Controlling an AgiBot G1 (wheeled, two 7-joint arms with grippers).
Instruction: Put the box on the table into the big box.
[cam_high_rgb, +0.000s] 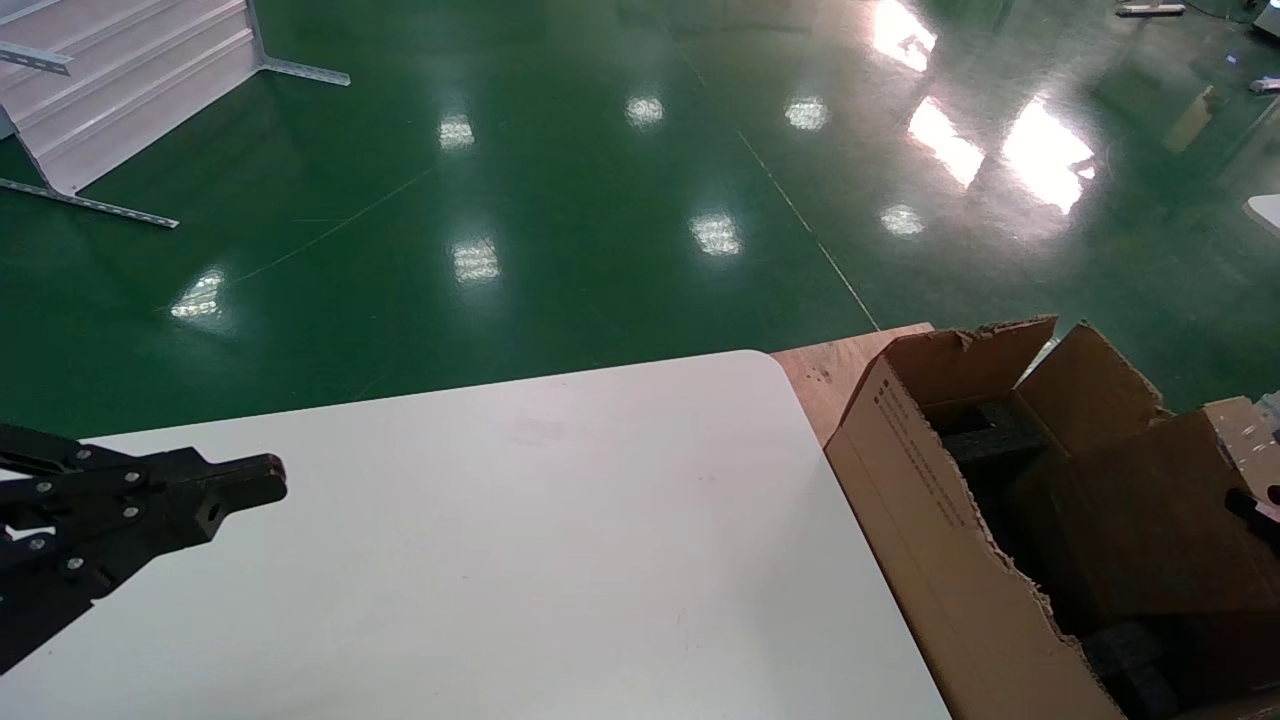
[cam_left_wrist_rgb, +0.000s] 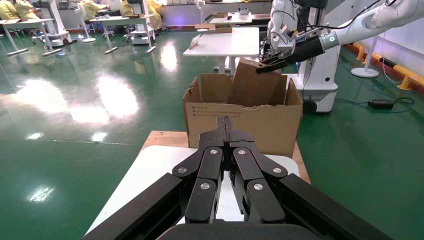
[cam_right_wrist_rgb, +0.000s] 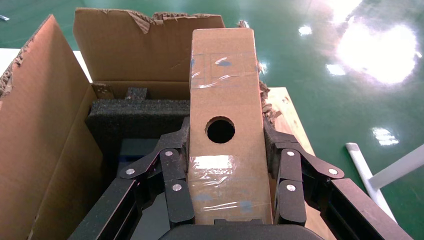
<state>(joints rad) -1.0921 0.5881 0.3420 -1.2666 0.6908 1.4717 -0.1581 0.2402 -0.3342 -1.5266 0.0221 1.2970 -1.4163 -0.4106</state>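
The small brown box (cam_right_wrist_rgb: 222, 90), with a round black hole and glossy tape, is clamped between my right gripper's (cam_right_wrist_rgb: 226, 135) jaws. It hangs tilted over the open big box (cam_right_wrist_rgb: 40, 125), above the black foam (cam_right_wrist_rgb: 135, 120). In the head view the small box (cam_high_rgb: 1150, 510) sits in the big box's (cam_high_rgb: 920, 490) opening at the right. Only a bit of the right gripper (cam_high_rgb: 1262, 512) shows there. My left gripper (cam_high_rgb: 270, 485) is shut and empty, hovering over the white table's (cam_high_rgb: 560, 560) left side. The left wrist view shows the left gripper (cam_left_wrist_rgb: 226, 122), the big box (cam_left_wrist_rgb: 240, 125) and the held box (cam_left_wrist_rgb: 255, 87).
The big box stands on a wooden board (cam_high_rgb: 830, 370) beside the table's right edge. Its torn flaps (cam_high_rgb: 975, 350) stand up. Glossy green floor surrounds the table. A metal frame (cam_high_rgb: 130, 90) lies far left. Other white tables (cam_left_wrist_rgb: 225, 42) stand behind the big box.
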